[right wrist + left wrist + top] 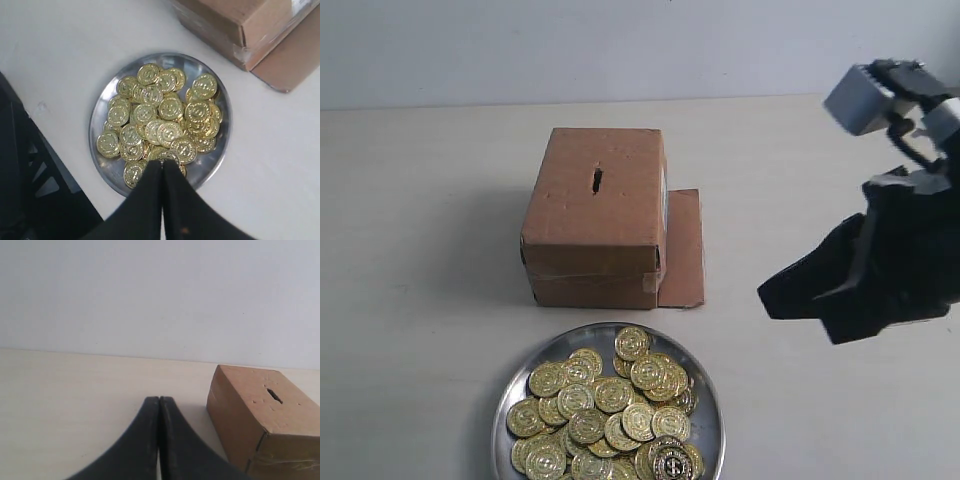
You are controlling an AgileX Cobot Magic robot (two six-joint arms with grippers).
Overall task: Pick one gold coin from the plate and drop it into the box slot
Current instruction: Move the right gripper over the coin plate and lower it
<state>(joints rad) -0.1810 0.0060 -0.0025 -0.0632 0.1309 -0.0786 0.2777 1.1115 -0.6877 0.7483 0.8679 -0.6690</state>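
The pale table (pixel 420 200) runs under your right claw (pixel 770 295) and out past it on every side, carrying everything else.

The brown cardboard box (pixel 595 215) stands beyond the right claw's tips, toward the left arm's side and apart from them. Its loose flap (pixel 682 250) lies flat on the table on the side that faces this claw. From your left claw (pixel 159 402) the same box sits ahead of the tips and off to one side, not touching.

The silver plate (pixel 535 360) rests on the table in front of the box, near the right claw's tips but not touching them in the exterior view. The right wrist view looks down onto it just past the tips.

Both your claws are narrowed right down, the fingers pressed together with nothing showing between them.

The gold coins (pixel 605 420) are heaped across most of the plate, overlapping one another, all still apart from either claw.

The slot (pixel 597 181) is a short dark slit in the box's top face, well apart from the right claw and some way beyond the left claw's tips.
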